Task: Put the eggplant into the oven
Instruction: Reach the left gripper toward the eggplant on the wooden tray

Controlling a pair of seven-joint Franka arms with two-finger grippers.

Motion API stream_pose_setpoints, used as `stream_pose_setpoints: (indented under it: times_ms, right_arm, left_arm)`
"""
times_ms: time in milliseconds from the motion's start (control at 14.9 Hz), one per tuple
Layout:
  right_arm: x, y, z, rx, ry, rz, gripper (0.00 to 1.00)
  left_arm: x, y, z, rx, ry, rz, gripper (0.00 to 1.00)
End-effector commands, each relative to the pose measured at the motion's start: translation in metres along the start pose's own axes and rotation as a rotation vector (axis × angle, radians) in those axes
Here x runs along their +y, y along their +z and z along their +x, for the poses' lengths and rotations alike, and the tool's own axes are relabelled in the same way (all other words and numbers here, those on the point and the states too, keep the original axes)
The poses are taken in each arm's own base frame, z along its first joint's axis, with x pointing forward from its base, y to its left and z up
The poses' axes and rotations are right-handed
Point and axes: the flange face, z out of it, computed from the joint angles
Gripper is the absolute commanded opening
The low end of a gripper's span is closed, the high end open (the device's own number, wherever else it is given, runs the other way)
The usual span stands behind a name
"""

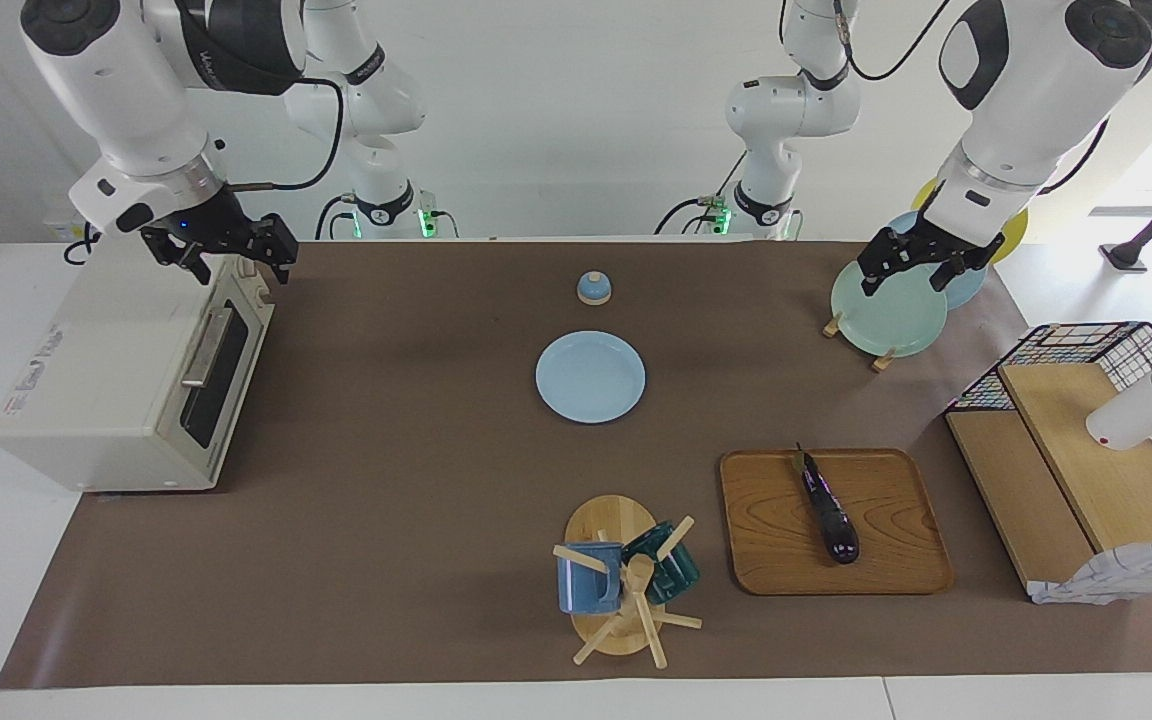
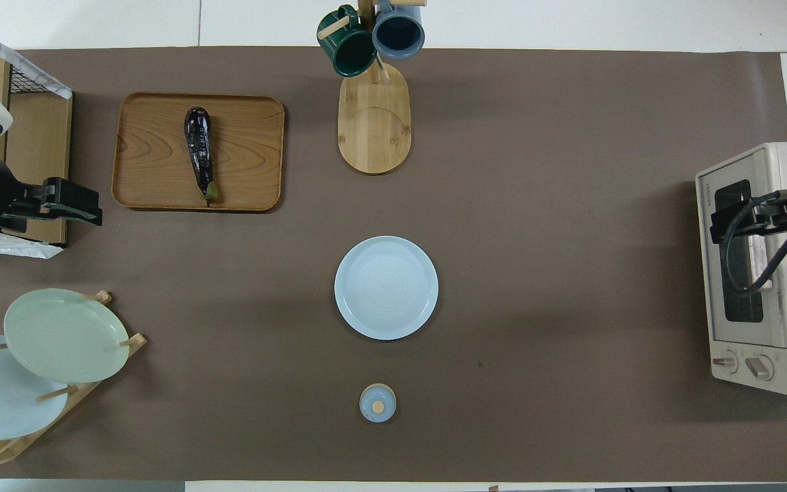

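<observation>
The dark purple eggplant [image 1: 829,510] lies on a wooden tray [image 1: 896,545] toward the left arm's end of the table, its green stem pointing toward the robots; it also shows in the overhead view [image 2: 198,147]. The cream-white oven [image 1: 106,380] stands at the right arm's end with its dark glass door shut; the overhead view [image 2: 755,287] shows it too. My right gripper [image 1: 236,262] is open and empty over the oven's top front edge. My left gripper [image 1: 906,278] is open and empty by the wire basket, to one side of the eggplant.
A light blue plate [image 1: 590,376] lies mid-table, with a small blue lidded knob [image 1: 594,288] nearer the robots. A mug stand [image 1: 621,580] with two mugs stands beside the tray. A plate rack [image 1: 886,315] and a wire basket with wooden shelves [image 1: 1086,450] are at the left arm's end.
</observation>
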Motion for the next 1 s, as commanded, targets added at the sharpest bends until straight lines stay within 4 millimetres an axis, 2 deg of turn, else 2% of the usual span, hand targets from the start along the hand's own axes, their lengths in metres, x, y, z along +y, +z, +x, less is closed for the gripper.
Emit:
stream_pose_setpoints:
  times_ms: [0, 134, 201, 268, 335, 402, 469, 602, 736, 803, 870, 937]
  right_arm:
    - [0.001, -0.001, -0.006, -0.004, 0.004, 0.015, 1.0]
    - [0.015, 0.008, -0.005, 0.003, 0.029, 0.018, 1.0]
    - [0.02, 0.01, -0.001, 0.045, 0.026, 0.016, 0.66]
    - [0.029, 0.018, 0.0, 0.063, -0.001, 0.015, 0.41]
    - [0.042, 0.027, -0.005, 0.077, -0.06, 0.014, 0.22]
    - [0.045, 0.035, -0.007, 0.089, -0.142, 0.009, 0.0]
    - [0.045, 0.04, -0.009, 0.094, -0.163, 0.007, 0.0]
    - [0.046, 0.054, -0.004, 0.122, -0.119, -0.02, 0.0]
    - [0.059, 0.072, 0.004, 0.099, -0.106, -0.056, 0.0]
    - [0.068, 0.079, 0.006, 0.096, -0.091, -0.056, 0.0]
    - [0.07, 0.089, 0.009, 0.091, -0.087, -0.055, 0.0]
    - [0.071, 0.094, 0.011, 0.095, -0.09, -0.065, 0.0]
  left_arm:
    - [-0.003, -0.005, -0.002, 0.023, -0.01, -0.005, 1.0]
    - [0.0, -0.004, 0.003, 0.06, -0.012, -0.01, 1.0]
    - [0.0, -0.004, 0.005, 0.07, -0.012, -0.011, 1.0]
    - [0.0, -0.001, 0.009, 0.074, -0.012, -0.017, 1.0]
    - [0.003, 0.003, 0.015, 0.081, -0.011, -0.025, 1.0]
    - [0.006, 0.019, 0.029, 0.075, -0.008, -0.027, 1.0]
    - [0.008, 0.03, 0.045, 0.067, -0.009, -0.029, 1.0]
    - [0.011, 0.077, 0.089, 0.012, -0.008, -0.029, 1.0]
    - [0.009, 0.114, 0.134, 0.031, -0.016, -0.038, 1.0]
    - [0.009, 0.131, 0.148, 0.04, -0.018, -0.041, 1.0]
    - [0.013, 0.158, 0.166, 0.049, -0.014, -0.042, 1.0]
    - [0.028, 0.182, 0.178, 0.051, 0.002, -0.043, 1.0]
